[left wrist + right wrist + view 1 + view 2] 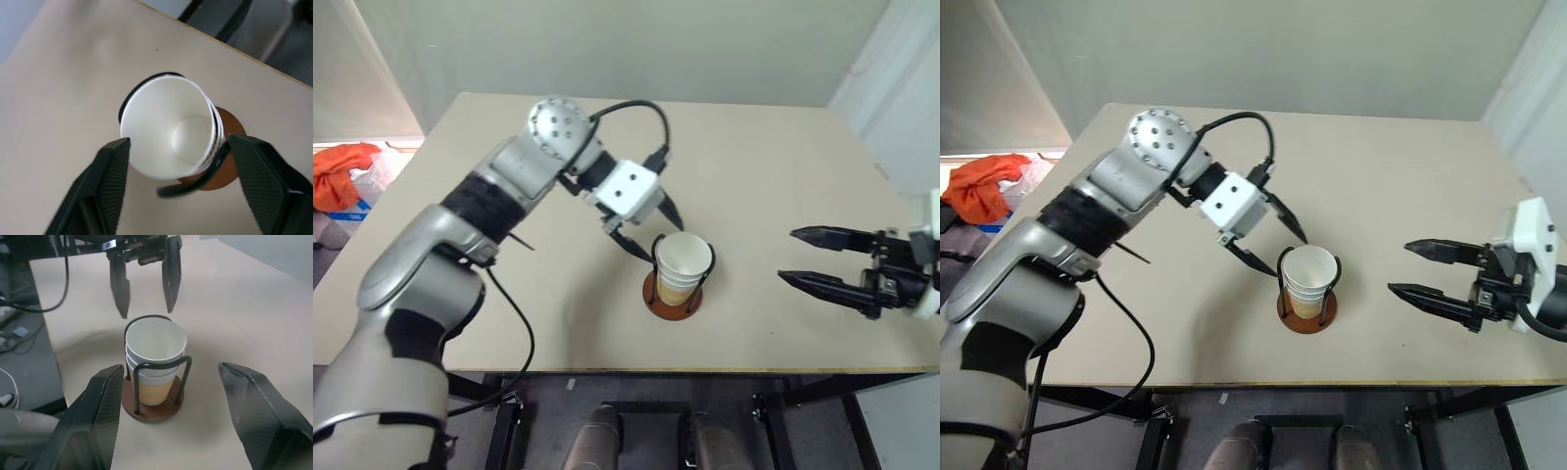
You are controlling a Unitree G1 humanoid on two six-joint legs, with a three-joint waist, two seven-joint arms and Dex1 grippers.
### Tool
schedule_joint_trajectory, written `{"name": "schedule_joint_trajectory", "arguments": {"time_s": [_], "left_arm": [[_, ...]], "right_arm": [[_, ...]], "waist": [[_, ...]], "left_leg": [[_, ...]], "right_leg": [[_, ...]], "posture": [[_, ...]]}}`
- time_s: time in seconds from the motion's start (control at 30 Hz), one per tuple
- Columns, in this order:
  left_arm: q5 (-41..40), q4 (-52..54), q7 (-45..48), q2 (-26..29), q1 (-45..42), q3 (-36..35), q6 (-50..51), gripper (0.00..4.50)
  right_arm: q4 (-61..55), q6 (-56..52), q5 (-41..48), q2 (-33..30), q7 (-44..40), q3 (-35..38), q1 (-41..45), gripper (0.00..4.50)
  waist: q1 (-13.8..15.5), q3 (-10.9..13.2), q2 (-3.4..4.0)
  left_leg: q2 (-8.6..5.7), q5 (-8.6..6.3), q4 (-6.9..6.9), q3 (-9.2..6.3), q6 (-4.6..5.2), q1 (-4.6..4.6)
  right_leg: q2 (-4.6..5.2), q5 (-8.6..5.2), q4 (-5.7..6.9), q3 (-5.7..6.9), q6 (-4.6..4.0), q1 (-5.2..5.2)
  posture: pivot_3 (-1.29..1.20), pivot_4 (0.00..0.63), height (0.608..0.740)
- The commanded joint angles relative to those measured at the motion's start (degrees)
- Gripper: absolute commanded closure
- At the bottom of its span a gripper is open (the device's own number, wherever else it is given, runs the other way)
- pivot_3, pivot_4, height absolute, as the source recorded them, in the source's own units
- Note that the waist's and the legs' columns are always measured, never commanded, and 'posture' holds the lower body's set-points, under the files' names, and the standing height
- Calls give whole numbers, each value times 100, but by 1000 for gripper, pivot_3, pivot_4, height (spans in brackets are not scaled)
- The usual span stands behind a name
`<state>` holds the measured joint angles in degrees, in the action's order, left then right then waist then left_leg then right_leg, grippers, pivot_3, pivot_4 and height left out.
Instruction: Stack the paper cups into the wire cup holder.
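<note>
The paper cups (682, 262) sit nested in one stack, white insides up, inside the wire cup holder (670, 306), whose brown disc base rests on the tan table near its front edge. The black wire loops (161, 366) hug the stack. My left gripper (658, 232) hovers just above and to the left of the top rim. It is open, one finger on each side, and touches nothing. In the left wrist view the top cup (166, 129) lies between the spread fingers (110, 181). My right gripper (788, 256) hangs open to the right of the holder, pointing at it, with nothing between its fingers.
The table (783, 166) is bare around the holder, and its front edge runs just below the base. An orange cloth (347, 171) lies off the table at the far left. A black cable (514, 313) loops from my left arm over the table's left part.
</note>
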<state>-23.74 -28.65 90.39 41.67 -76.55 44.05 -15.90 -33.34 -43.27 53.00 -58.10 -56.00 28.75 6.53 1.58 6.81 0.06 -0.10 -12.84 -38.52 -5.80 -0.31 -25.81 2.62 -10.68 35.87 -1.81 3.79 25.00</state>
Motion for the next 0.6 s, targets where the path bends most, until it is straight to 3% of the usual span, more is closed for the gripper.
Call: {"name": "schedule_joint_trajectory", "arguments": {"time_s": [0.03,0.2,0.33,0.43,0.6], "left_arm": [[-278,566,211,698,422,-911,812,1093],[-964,2168,-67,2121,2020,-2349,2407,1093],[-1903,3395,-703,3148,4024,-4086,3619,1093],[-2363,3483,-1080,3145,5141,-5274,4303,1093],[-2229,3199,-1312,2811,6844,-6861,4733,1093]], "right_arm": [[549,372,-320,-95,-387,-738,689,1242],[1670,873,-901,33,-1253,-1764,1573,1242],[2548,1160,-1318,203,-1929,-2445,2355,1242],[3040,1287,-1542,166,-2404,-2682,2653,1242],[4127,1554,-1900,-22,-2926,-2634,2995,1242]], "waist": [[-46,2,9],[-94,-2,18],[-94,-3,23],[-20,-3,22],[-22,-3,21]], "left_leg": [[1,8,1,-2,2,0],[7,34,25,-5,-3,-1],[10,62,35,-8,-46,-4],[14,56,42,-20,-37,-1],[13,33,65,-11,-43,41]], "right_leg": [[-2,2,1,0,2,2],[-16,5,5,-3,-14,18],[-15,-24,13,-2,-71,35],[-13,-39,39,7,-124,41],[2,-57,101,10,-188,44]], "posture": [[0,150,740],[0,150,740],[0,150,740],[0,150,740],[0,150,740]]}}
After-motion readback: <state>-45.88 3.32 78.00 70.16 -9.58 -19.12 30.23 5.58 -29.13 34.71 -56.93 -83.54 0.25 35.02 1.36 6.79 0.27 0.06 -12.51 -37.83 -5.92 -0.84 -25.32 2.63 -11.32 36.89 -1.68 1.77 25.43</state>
